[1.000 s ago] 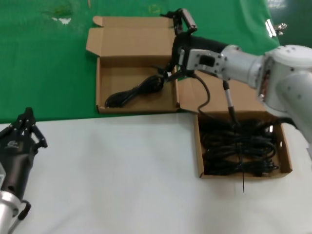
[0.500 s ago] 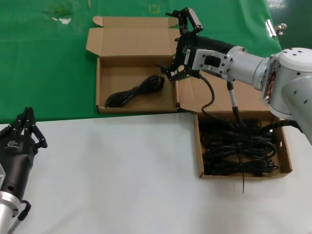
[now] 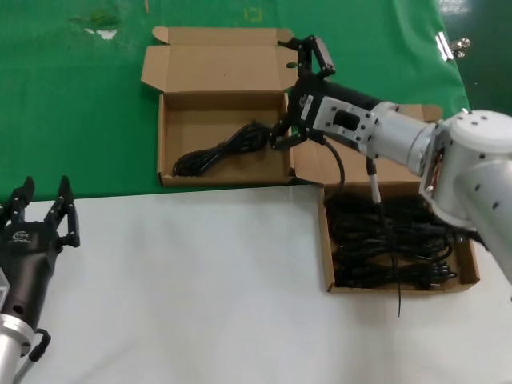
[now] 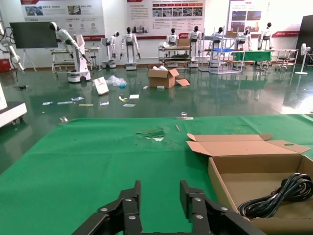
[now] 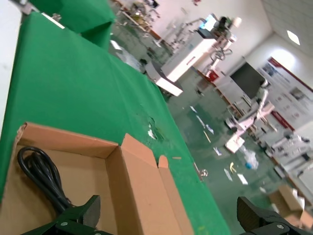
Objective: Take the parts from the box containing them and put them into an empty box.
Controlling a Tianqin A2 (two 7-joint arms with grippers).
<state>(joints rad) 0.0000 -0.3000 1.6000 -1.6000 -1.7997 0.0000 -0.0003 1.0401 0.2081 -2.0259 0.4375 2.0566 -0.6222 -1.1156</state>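
The right gripper [image 3: 298, 94] is seen spread wide and empty above the right wall of the far box [image 3: 224, 164], where one coiled cable [image 3: 222, 148] is laid slantwise, its long axis running from near left to far right. The remaining cables [image 3: 392, 240] are found in the nearer box [image 3: 472, 256], below and right of that gripper. The left gripper [image 3: 40, 220] is parked well apart, fingers spread.

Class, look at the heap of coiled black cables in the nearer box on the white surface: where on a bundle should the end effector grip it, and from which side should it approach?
Grip the topmost cable bundle across its slim middle, coming straight down from above. The bundles lie flat and lengthwise across the box, whose walls block any sideways approach.
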